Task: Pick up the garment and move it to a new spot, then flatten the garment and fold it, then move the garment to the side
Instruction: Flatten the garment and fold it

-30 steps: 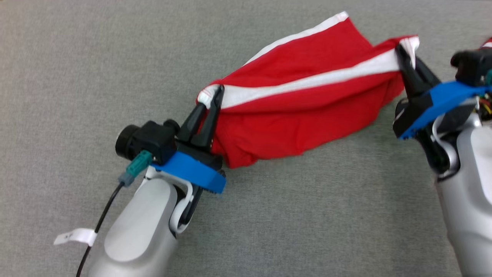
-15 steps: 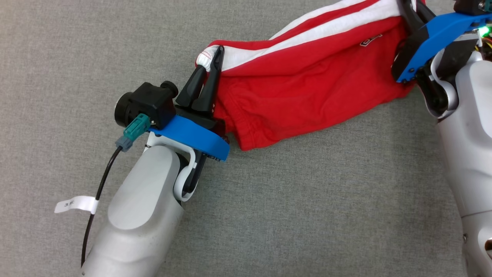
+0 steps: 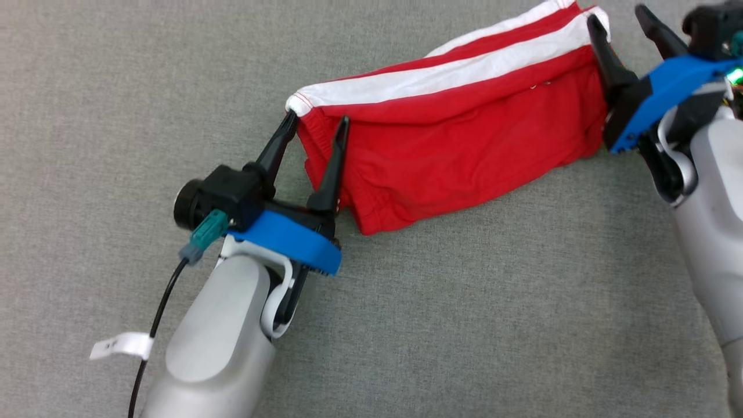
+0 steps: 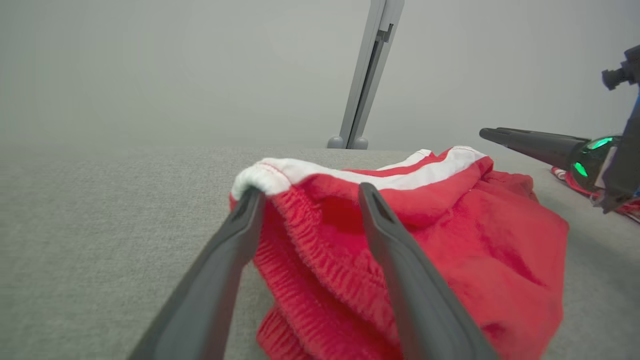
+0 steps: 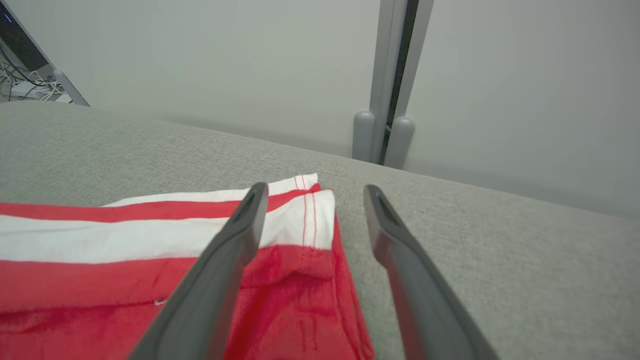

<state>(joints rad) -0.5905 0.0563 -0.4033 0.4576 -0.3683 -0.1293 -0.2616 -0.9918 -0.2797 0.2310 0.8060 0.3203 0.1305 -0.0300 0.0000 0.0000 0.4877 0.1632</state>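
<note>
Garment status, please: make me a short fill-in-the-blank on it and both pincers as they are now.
1. The left pincer, at one end of the garment, is ___.
2. The right pincer, at the other end, is holding ___.
3. The garment is red with ___ stripes.
4. It lies on a ___ cloth surface.

Missing words: open; nothing; white; grey.

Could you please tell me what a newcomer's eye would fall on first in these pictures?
A bright red garment with white stripes lies stretched across the grey cloth surface, upper centre of the head view. The left gripper stands open at its gathered waistband end, and the right gripper stands open at the striped end on the right.
</note>
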